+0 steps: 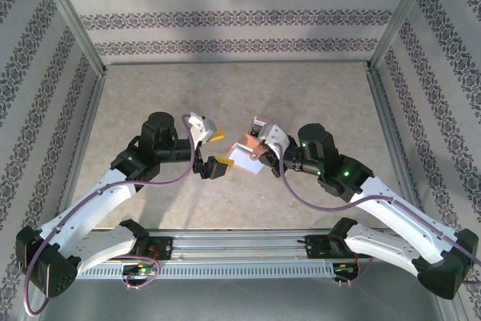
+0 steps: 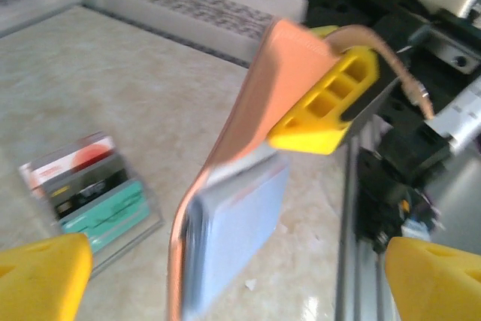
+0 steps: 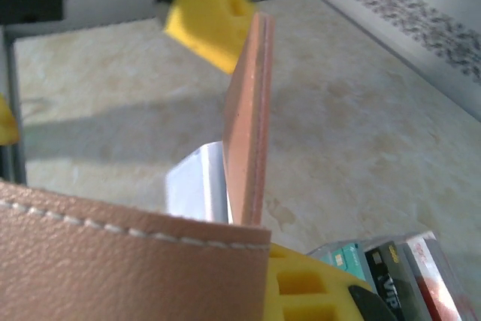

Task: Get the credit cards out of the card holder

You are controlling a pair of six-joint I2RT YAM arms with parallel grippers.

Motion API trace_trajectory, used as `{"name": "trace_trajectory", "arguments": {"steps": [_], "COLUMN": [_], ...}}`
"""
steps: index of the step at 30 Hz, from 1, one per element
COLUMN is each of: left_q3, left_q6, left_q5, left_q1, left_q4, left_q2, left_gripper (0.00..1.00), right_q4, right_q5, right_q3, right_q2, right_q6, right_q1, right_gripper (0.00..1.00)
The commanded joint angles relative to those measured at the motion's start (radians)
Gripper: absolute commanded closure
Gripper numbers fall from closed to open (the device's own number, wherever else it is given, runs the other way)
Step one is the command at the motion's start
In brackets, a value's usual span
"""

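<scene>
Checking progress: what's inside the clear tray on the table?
Three cards stand in the tray: red-and-white, dark, teal. The front ones cover the lower parts of those behind.

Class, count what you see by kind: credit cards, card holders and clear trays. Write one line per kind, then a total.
credit cards: 3
card holder: 1
clear tray: 1
total: 5

On table (image 2: 150, 73), tray (image 2: 154, 219) holds credit cards (image 2: 90, 186); card holder (image 2: 248, 133) upright above table, beside tray.
</scene>
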State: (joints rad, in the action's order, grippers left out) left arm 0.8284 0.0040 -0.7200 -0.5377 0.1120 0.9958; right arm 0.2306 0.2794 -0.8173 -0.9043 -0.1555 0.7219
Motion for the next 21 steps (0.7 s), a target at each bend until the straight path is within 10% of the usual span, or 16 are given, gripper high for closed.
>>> {"name": "trace_trajectory", "arguments": {"steps": [1,21], "left_q3": [-0.035,-0.21], "left_q6": [-0.24,-0.558], "left_q5": [0.241,0.134], "left_q1": [-0.005,-0.001], "left_q4": [-0.13,-0.511], "left_q2": [-0.033,0.034], "left_gripper": [0.01,0.1], "right_q4": [-0.198,-0.55], "right_q5": [0.03,0.214], "right_q3": [0.032,0.075], "right_q2": [0.016,-0.032], "right_q6": [0.253,0.856], "right_q1": [-0.047,-0.196], "right_gripper": [1.0,1.0]}}
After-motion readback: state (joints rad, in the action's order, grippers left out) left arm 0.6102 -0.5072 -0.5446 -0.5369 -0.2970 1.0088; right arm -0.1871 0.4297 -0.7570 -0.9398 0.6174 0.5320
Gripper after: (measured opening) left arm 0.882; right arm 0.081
